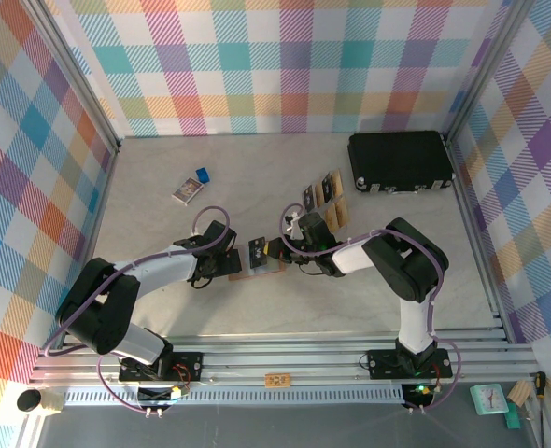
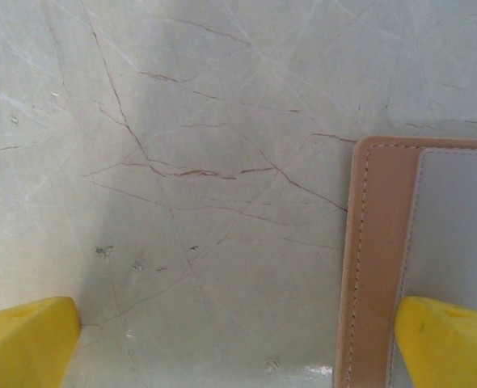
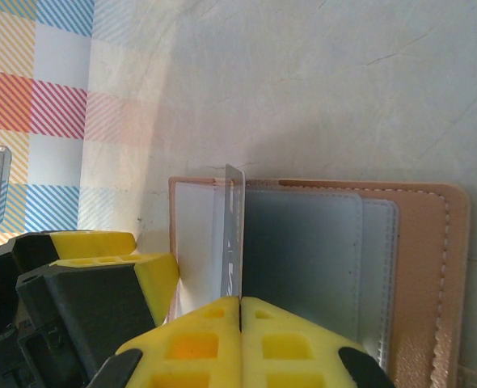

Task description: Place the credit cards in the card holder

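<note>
Right gripper (image 3: 240,305): clamped on a card (image 3: 234,234), edge-on just ahead, over the open wallet (image 3: 416,267) | Left gripper (image 2: 238,347): fingers apart, one over wallet's edge.

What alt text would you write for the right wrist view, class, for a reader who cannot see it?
The right gripper, shut, holds a thin credit card on edge over the grey pockets of the open tan card holder, which lies on a pale marbled table.
</note>
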Controlling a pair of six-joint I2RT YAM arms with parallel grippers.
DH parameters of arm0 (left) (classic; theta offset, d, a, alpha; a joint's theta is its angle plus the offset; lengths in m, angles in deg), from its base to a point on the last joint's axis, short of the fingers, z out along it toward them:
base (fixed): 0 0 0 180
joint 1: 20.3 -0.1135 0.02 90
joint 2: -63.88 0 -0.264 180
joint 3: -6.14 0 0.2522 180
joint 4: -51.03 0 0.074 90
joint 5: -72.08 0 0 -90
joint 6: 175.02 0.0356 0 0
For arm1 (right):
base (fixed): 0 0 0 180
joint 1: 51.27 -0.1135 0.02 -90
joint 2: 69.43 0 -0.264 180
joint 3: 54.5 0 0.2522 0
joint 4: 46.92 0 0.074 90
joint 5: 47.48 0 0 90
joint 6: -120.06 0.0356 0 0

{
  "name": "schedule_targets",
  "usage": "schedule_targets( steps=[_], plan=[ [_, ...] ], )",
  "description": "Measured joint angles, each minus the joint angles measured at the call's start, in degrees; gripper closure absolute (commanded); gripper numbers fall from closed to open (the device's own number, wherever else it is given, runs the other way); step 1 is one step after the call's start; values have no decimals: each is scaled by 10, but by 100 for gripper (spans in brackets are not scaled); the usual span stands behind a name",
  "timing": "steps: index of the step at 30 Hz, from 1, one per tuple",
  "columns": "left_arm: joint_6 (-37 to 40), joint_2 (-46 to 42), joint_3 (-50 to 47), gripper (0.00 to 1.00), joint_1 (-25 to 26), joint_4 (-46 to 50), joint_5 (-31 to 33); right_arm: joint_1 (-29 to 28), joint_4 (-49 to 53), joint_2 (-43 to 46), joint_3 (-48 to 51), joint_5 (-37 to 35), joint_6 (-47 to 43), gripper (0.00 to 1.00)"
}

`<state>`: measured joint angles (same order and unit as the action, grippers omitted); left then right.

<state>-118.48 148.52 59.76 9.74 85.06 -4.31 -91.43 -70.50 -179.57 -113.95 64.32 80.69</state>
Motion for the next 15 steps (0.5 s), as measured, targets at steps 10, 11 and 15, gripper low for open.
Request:
schedule_targets(
  steps=[10, 11, 15],
  plan=[
    [0, 0, -1, 0, 0, -1, 0, -4, -8, -17, 0, 13, 10, 100],
    [0, 0, -1, 0, 0, -1, 0, -5, -8, -18, 0, 13, 10, 100],
    [0, 0, -1, 0, 0, -1, 1, -5, -8, -18, 0, 14, 10, 100]
  ],
)
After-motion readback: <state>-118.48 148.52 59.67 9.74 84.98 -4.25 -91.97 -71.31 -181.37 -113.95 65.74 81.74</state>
